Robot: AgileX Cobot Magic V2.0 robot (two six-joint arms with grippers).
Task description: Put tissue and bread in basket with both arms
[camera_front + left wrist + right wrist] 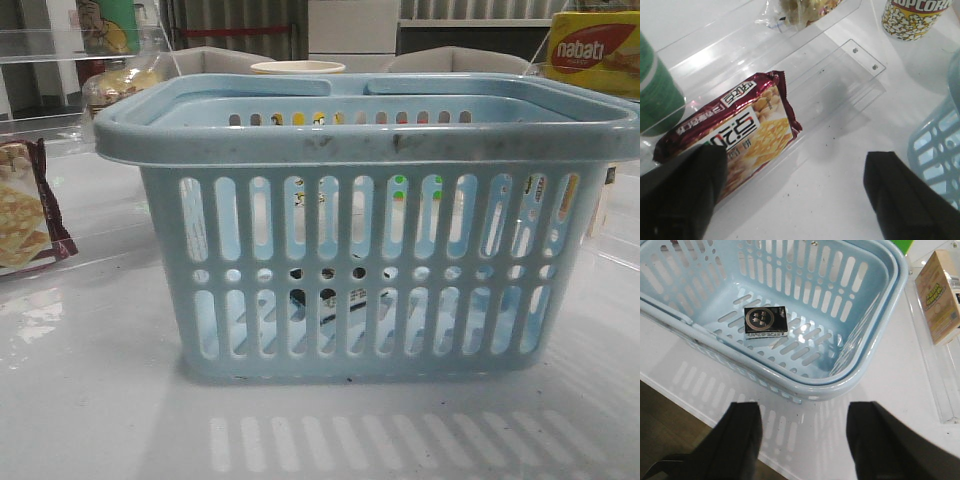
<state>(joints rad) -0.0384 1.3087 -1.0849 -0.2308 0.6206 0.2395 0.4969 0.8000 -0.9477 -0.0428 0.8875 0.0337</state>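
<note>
The light-blue basket [370, 250] stands in the middle of the table. It also shows in the right wrist view [850, 380] and at the edge of the left wrist view [940, 150]. The tissue [765, 320], a dark flat pack with a whitish patch, lies on the basket floor. The bread [802, 10] in its clear bag lies in a clear tray, beyond the maroon cracker packet [740, 135]; it also shows at the back left in the front view [122, 85]. My left gripper [795, 195] is open and empty over bare table beside the cracker packet. My right gripper [805, 435] is open and empty outside the basket, over the table's edge.
A green can [655, 95] and a popcorn cup [912, 17] stand near the clear tray [840, 65]. A tan box [940, 295] lies in another clear tray beside the basket. A yellow Nabati box [595, 50] stands at the back right.
</note>
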